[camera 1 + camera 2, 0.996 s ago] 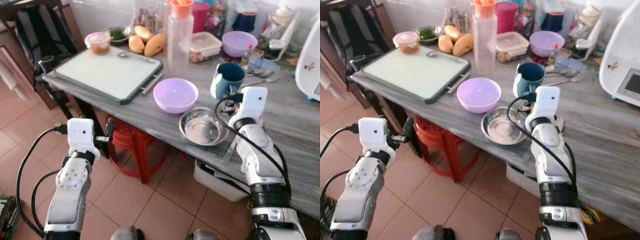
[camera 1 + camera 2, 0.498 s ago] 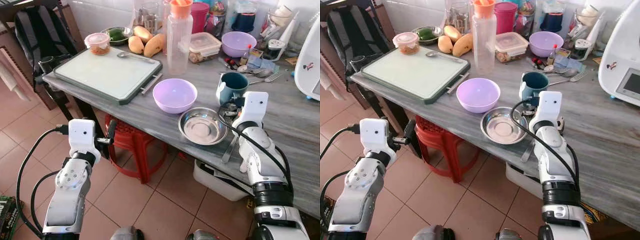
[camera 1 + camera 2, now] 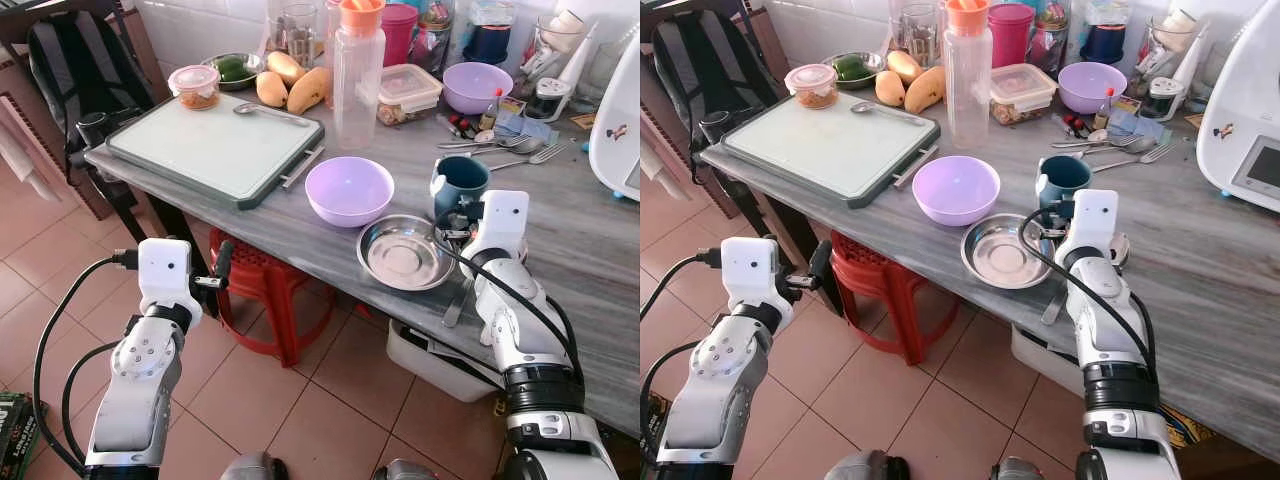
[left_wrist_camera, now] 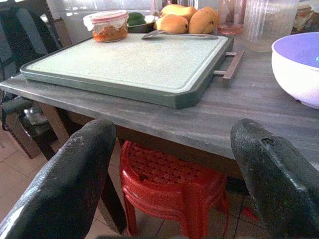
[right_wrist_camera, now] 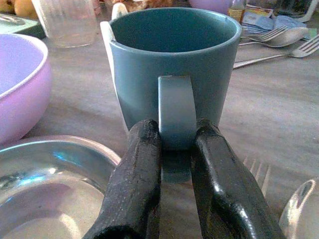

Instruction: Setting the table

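Right hand [image 5: 175,164] pinches teal mug [image 5: 172,74] handle beside steel bowl [image 5: 45,199].

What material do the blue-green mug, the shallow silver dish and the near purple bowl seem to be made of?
Mug: probably glazed ceramic, judging by its thick wall and smooth, softly glossy surface; the right gripper is shut on its handle.
Silver dish: metal, likely stainless steel, since it gives mirror-like reflections.
Purple bowl: looks like plastic or melamine, with an even pastel colour and dull sheen; ceramic cannot be excluded.

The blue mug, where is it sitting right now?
The blue mug stands on the grey table, just beyond the steel dish and right of the purple bowl; the right gripper pinches its handle.
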Tool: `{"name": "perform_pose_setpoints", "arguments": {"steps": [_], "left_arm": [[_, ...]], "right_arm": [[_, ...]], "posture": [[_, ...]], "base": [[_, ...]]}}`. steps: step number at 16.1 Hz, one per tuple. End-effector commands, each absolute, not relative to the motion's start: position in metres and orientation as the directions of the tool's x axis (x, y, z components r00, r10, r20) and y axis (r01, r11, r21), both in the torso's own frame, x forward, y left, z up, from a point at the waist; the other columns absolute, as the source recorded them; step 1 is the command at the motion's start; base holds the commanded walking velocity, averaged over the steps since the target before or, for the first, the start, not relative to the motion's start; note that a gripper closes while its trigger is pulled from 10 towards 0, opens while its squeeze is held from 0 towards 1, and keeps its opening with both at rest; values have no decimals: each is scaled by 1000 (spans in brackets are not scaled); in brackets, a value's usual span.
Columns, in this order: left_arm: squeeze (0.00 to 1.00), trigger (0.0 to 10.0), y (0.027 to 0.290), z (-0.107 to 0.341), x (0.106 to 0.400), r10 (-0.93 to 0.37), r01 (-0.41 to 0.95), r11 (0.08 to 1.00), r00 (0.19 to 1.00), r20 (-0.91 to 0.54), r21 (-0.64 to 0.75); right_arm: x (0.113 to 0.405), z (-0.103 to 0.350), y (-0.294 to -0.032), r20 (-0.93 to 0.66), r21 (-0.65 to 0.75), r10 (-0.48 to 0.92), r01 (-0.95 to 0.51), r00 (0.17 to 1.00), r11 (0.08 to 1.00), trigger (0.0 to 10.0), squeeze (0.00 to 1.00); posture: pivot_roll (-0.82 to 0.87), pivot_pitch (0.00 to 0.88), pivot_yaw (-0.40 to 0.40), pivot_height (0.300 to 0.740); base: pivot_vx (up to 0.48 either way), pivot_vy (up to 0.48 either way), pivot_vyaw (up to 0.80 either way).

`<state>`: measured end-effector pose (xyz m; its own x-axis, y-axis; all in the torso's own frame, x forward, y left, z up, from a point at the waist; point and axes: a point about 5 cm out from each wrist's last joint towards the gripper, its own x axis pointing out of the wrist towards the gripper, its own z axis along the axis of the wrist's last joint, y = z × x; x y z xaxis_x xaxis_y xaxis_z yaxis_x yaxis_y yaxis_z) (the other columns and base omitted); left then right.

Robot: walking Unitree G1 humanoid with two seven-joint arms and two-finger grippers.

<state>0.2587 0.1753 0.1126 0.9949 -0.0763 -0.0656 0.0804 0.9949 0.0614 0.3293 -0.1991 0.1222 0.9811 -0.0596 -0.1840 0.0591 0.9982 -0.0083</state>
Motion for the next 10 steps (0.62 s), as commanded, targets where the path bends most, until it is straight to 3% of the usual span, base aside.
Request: {"name": "perform_pose_setpoints", "arguments": {"steps": [1, 3, 4, 5, 7, 10], "left_arm": [[0, 10000, 174, 117, 260, -88, 91, 994, 995, -55, 64], [0, 10000, 174, 117, 261, -87, 91, 994, 995, -55, 64], [0, 10000, 173, 116, 261, -88, 91, 994, 995, -55, 63], [0, 10000, 173, 116, 262, -88, 91, 994, 995, -54, 63], [0, 10000, 172, 116, 264, -89, 92, 993, 995, -55, 67], [0, 10000, 171, 116, 265, -91, 94, 993, 994, -54, 67]], "right_arm": [[329, 123, -196, -193, -14, -38, 36, 980, 999, 10000, 0], [329, 121, -195, -196, -20, -33, 29, 980, 999, 10000, 0], [328, 121, -196, -197, -21, -34, 30, 980, 999, 10000, 827], [328, 122, -196, -193, -17, -25, 22, 981, 1000, 10000, 1000], [329, 127, -197, -155, -104, -24, 7, 988, 995, 10000, 1000], [329, 133, -199, -129, -106, -48, 35, 990, 994, 10000, 1000]], "posture": [[10, 23, 51, 740], [8, 21, 51, 740], [7, 19, 51, 740], [5, 15, 51, 740], [0, 9, 50, 740], [-5, 3, 50, 740]], "base": [[0, 0, 0], [0, 0, 0], [0, 0, 0], [0, 0, 0], [0, 0, 0], [0, 0, 0]]}}
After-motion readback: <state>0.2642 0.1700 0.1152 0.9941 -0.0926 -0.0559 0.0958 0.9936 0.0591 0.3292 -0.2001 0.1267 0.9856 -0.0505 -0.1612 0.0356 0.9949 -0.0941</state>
